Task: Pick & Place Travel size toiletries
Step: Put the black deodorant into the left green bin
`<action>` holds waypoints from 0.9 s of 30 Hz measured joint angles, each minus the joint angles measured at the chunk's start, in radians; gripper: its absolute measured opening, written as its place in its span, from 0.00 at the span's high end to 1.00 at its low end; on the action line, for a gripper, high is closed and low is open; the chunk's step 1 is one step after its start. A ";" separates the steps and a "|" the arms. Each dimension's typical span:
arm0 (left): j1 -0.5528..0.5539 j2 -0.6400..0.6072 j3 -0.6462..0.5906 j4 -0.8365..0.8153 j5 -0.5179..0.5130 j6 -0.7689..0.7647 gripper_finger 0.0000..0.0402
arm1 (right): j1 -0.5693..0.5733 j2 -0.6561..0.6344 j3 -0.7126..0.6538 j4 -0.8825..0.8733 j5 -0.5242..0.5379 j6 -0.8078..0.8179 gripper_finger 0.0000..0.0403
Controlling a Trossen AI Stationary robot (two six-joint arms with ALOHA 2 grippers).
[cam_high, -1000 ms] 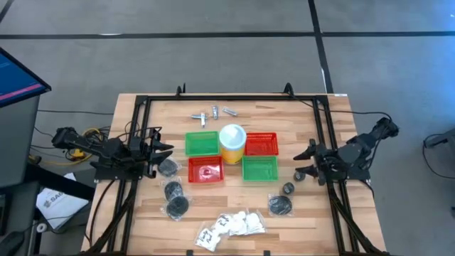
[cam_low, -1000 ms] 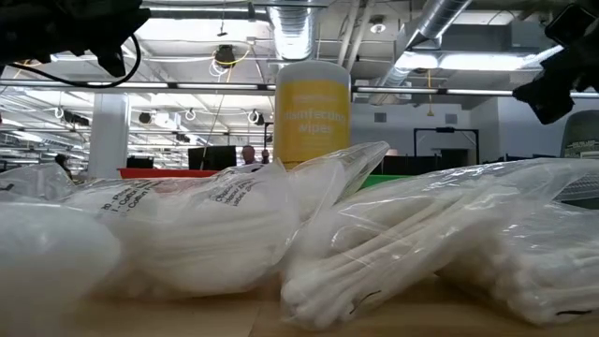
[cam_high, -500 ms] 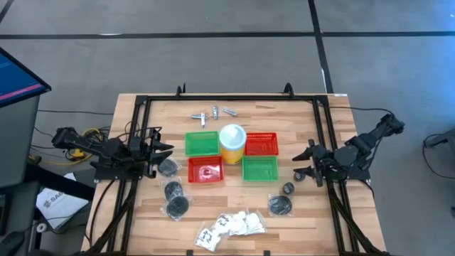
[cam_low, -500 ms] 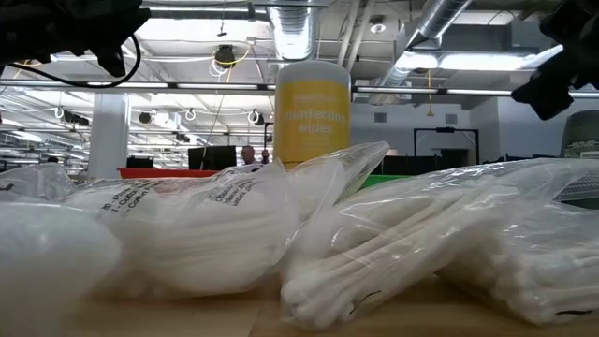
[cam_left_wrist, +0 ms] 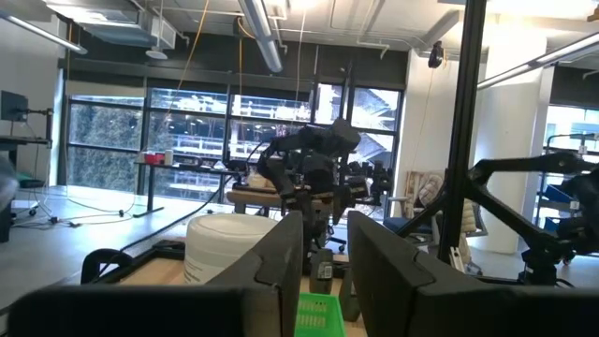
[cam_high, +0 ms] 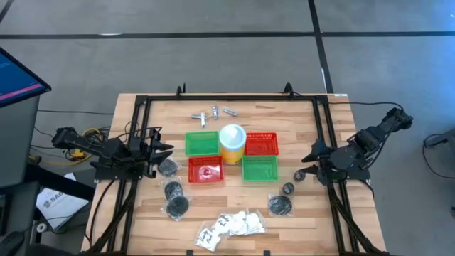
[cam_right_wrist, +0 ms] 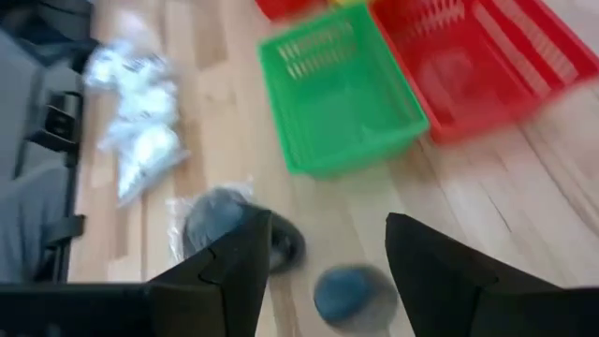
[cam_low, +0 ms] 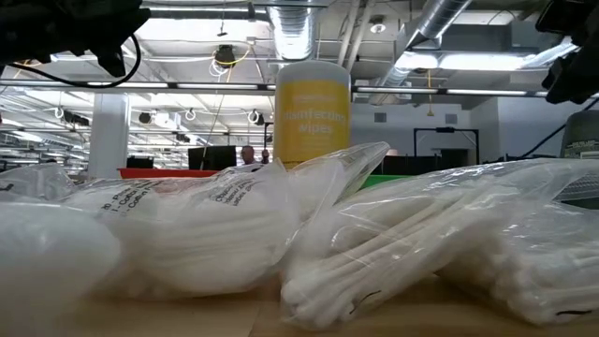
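Your right pincer [cam_right_wrist: 318, 271] is hovering, fingers apart, over a small dark round toiletry [cam_right_wrist: 343, 296] lying on the desk [cam_right_wrist: 524, 215] beside the green basket [cam_right_wrist: 339, 94]. Your left pincer [cam_high: 162, 150] is waiting with fingers slightly apart, gripping nothing.

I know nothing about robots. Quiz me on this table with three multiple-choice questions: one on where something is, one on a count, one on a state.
1. Where does the yellow cup stand?
A. among the baskets at the table's middle
B. at the near edge, by the white packets
C. off the table

2. How many mesh baskets are there?
A. two
B. four
C. six

3. How do the right gripper's fingers stand?
A. clamped on a basket
B. apart, holding nothing
C. shut on a dark piece

Answers:
1 A: the high view shows baskets around it.
2 B: two red baskets, two green baskets.
3 B: its wrist view shows bare wood and a dark piece in the gap.
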 joint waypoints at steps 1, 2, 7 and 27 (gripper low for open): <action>0.000 0.000 0.000 0.000 0.000 0.000 0.80 | 0.000 0.022 0.021 -0.030 -0.010 0.027 0.51; 0.000 0.000 0.000 0.000 0.000 0.000 0.80 | 0.000 0.044 0.042 -0.061 -0.016 0.054 0.51; 0.000 0.000 0.000 0.000 0.000 0.002 0.80 | 0.001 0.144 0.106 -0.149 -0.065 0.176 0.47; 0.000 0.000 0.000 0.002 0.000 0.003 0.80 | 0.001 0.329 0.115 -0.170 -0.139 0.309 0.41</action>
